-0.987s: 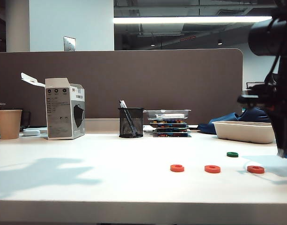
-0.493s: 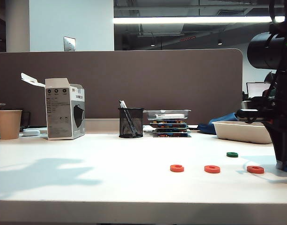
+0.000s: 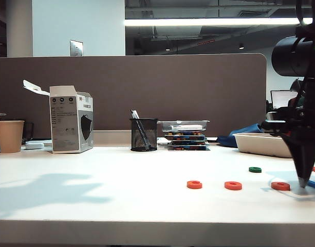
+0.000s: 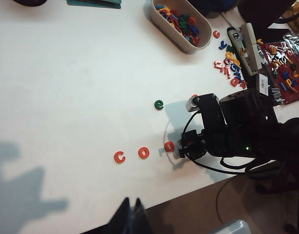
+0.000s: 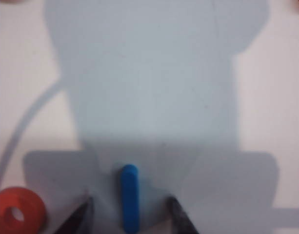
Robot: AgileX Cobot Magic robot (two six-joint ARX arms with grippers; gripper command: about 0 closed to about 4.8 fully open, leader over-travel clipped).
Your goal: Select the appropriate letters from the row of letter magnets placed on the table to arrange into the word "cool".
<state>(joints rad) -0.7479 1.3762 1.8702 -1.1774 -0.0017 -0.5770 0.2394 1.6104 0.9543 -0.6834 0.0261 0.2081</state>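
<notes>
**Blue bar lying between the right hand's spread tips**

Going left to right in the exterior view, you're seeing a paper cup [image 3: 9,136], a white box [image 3: 71,119] and a mesh pen holder [image 3: 143,134] sitting at the back of the counter [image 3: 95,195]. Three red-orange letters are lying in a row near the front: c, o, o. The dark green letter e is sitting behind them, apart from the row. Just right of the third letter, the right hand [image 3: 302,181] is pointing down at the counter with the blue bar [image 3: 314,184] beside its tip.

In the right wrist view the right hand [image 5: 132,212] is standing released, and the blue bar [image 5: 129,197] is lying flat between the fingertips [image 5: 83,214], touching neither.

The left hand [image 4: 130,214] is hanging over the counter's front edge, well apart from the letters; it's clenched on nothing.
</notes>
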